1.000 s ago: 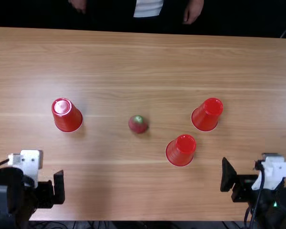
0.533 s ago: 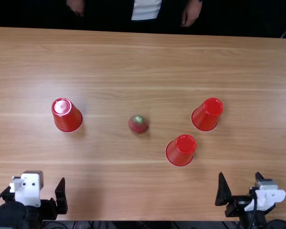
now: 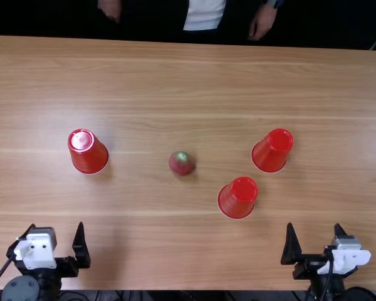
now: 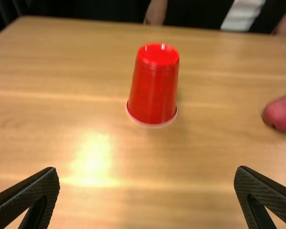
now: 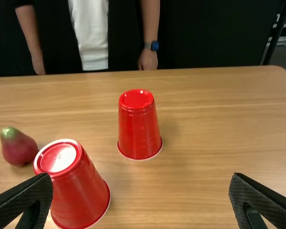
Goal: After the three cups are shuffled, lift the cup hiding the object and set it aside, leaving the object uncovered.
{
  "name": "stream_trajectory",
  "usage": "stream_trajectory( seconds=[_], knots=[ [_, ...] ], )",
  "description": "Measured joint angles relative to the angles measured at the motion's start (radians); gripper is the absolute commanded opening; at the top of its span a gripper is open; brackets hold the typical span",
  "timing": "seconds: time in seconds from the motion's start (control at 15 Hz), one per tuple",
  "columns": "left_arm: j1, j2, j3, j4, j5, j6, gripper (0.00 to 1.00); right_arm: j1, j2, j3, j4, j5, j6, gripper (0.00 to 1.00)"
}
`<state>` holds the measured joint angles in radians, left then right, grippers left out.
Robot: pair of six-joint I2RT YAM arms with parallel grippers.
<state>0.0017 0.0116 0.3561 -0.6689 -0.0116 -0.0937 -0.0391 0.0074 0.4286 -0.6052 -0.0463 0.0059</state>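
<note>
At the near edge of the light brown wooden table, both arms are cut off below their wrists. Three upturned red plastic cups hide whatever is under them: the left cup, the right cup and the nearer cup just beside it. A small red fruit with a green top lies uncovered mid-table. The left gripper and right gripper gape wide, holding nothing and touching nothing.

A red cup stood upside down on the desk ahead of the left end effector, whose two fingers were spread wide, with a reddish fruit lying apart from the cup.
</note>
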Motion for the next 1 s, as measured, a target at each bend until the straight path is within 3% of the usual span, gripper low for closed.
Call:
stream_trajectory(
  seconds=[0.2, 0.33, 0.47, 0.6, 1.0],
  knots=[
    [0.0, 0.0, -0.08, 0.195, 0.0, 0.0, 1.0, -0.008, 0.0, -0.077, 0.274, 0.034, 0.0, 1.0],
    [0.0, 0.0, -0.126, 0.307, 0.001, 0.0, 1.0, -0.008, 0.0, -0.156, 0.436, 0.043, 0.0, 1.0],
    [0.0, 0.0, -0.184, 0.387, 0.019, 0.001, 1.0, -0.01, 0.0, -0.236, 0.563, 0.046, -0.002, 1.0],
    [0.0, 0.0, -0.228, 0.406, 0.045, 0.0, 1.0, -0.01, 0.0, -0.328, 0.613, 0.047, -0.004, 1.0],
    [0.0, -0.001, -0.312, 0.547, 0.075, 0.001, 1.0, -0.01, 0.0, -0.418, 0.629, 0.048, -0.001, 1.0]
  ],
)
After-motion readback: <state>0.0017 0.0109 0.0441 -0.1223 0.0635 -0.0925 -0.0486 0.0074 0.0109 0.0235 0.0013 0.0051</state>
